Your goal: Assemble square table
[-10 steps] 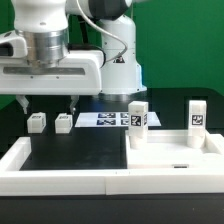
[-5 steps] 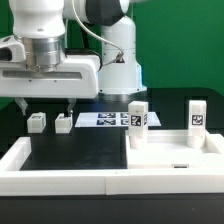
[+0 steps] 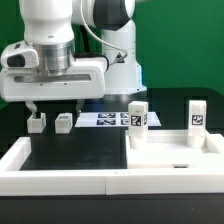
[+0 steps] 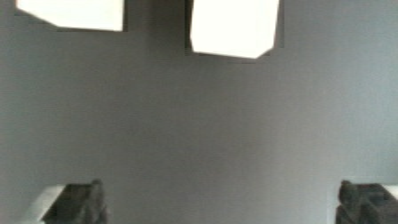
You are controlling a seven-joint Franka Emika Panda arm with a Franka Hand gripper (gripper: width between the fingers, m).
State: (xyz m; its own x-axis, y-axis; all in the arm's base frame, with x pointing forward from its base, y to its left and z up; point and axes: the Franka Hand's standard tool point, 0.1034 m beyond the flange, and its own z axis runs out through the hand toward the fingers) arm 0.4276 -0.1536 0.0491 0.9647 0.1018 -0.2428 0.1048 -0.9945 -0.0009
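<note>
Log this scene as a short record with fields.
loose legs: first loose leg and second loose leg, side by side on the black table, exterior view's left
tabletop: tabletop lying flat, exterior view's right
standing legs: third leg and fourth leg, upright on the tabletop
marker board: marker board flat on the table
gripper: gripper open, empty, hovering by the loose legs

Robotics lab, green backdrop (image 3: 185, 40), black tabletop (image 3: 75, 150), tagged marker board (image 3: 104, 119), white robot arm (image 3: 118, 55)
</note>
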